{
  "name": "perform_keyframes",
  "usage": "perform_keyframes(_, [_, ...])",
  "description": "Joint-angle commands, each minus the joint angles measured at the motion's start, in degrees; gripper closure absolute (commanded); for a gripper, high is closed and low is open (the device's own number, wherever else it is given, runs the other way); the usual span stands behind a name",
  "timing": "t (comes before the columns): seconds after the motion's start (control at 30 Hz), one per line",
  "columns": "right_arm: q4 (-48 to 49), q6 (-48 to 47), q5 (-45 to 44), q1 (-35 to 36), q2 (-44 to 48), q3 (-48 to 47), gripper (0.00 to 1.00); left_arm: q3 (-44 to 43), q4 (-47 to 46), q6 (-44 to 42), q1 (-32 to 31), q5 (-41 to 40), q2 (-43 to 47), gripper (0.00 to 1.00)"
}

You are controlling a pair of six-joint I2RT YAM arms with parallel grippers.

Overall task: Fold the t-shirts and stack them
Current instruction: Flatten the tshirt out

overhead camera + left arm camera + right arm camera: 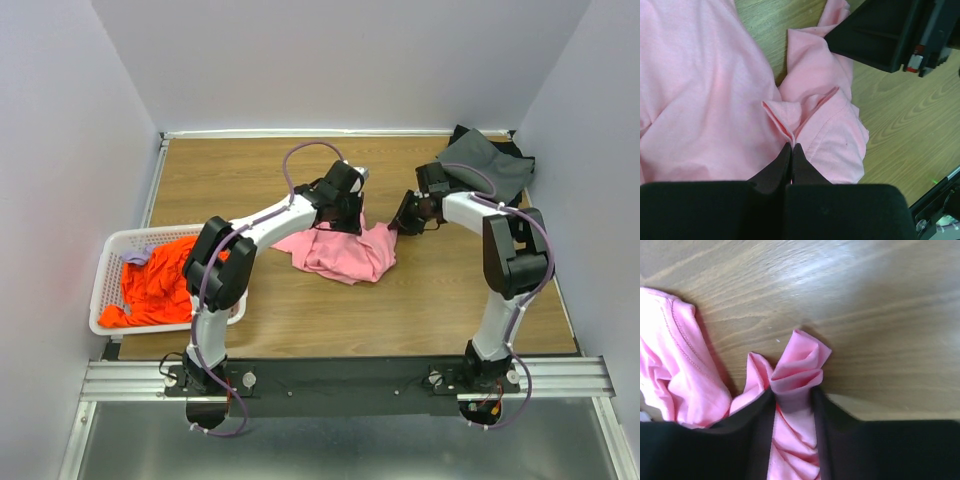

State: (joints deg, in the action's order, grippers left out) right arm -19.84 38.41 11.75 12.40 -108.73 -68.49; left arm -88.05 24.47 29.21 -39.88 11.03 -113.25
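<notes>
A light pink t-shirt [338,256] lies crumpled on the wooden table [300,320] between the two arms. My left gripper [344,220] is at the middle of the shirt's far edge. In the left wrist view it [791,146] is shut, pinching a thin fold of the pink cloth [705,100]. At the shirt's right corner, my right gripper [399,226] has a bunched roll of pink cloth [800,362] filling the gap between its jaws [793,390]. An orange t-shirt [158,285] sits in the white basket [108,248]. A dark grey t-shirt [488,165] lies at the back right.
The white slotted basket stands at the table's left edge, with a bit of lilac cloth [135,257] in it. Grey walls close in the table on three sides. The right gripper's black body [880,35] shows at the top of the left wrist view.
</notes>
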Motion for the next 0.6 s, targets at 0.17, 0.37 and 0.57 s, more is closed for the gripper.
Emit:
perform_keyframes(0.17, [-1.2, -1.5, -0.1, -0.4, 2.7, -4.1, 0.98, -2.6, 1.2, 0.1, 3.7, -3.7, 5.1, 1.0])
perform_keyframes(0.37, [-9.1, -1.8, 2.0, -8.4, 7.4, -22.4, 0.98, -17.1, 4.9, -0.7, 12.8, -5.3, 9.7, 1.0])
perform_keyframes(0.57, [-19.6, -6.3, -2.6, -9.7, 10.2, -37.2, 0.98, -23.5, 3.9, -0.3, 14.4, -9.2, 16.2, 1.0])
